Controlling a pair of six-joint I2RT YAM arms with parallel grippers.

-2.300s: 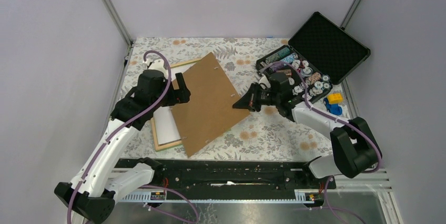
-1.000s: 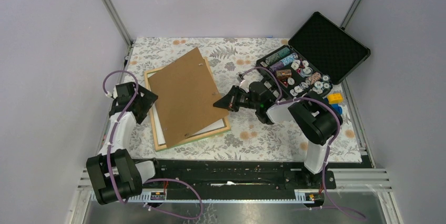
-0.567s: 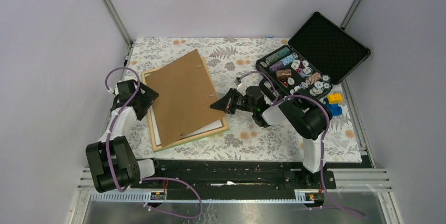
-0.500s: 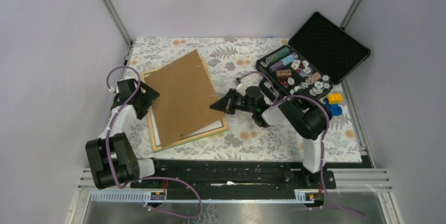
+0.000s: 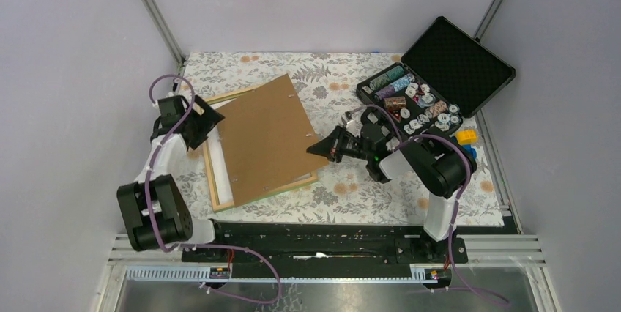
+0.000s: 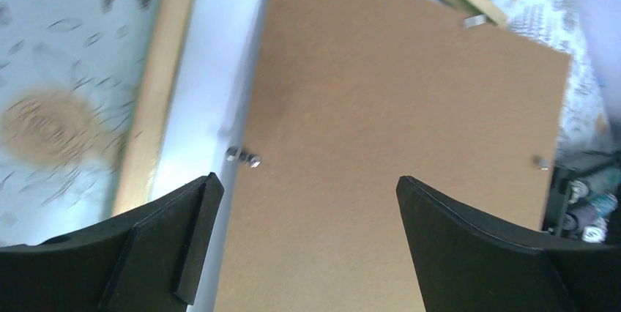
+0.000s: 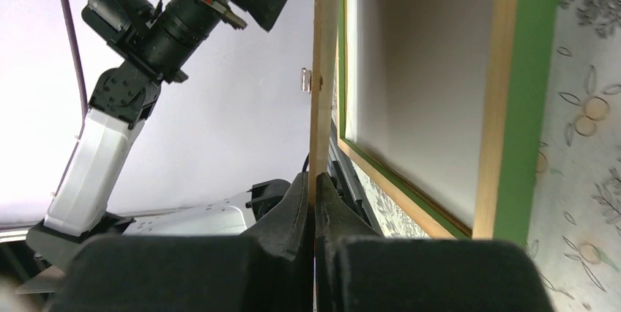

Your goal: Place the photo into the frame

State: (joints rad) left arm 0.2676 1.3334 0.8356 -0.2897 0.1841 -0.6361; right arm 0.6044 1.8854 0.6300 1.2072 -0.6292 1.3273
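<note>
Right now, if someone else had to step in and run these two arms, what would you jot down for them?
The left jaws stand wide open and empty over the left edge of the brown board.
The right jaws are shut on the board's right edge, holding that side raised.
The frame lies face down; the photo, white back up, seems to sit inside it.
Done: photo in. Left: square the crooked board into the frame and fasten it.

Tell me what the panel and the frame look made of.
The panel looks like fibreboard: thin, flat, uniform matte brown, no grain showing. The frame seems pale wood on its back, unvarnished-looking, with matte green painted sides; it could be a composite.
</note>
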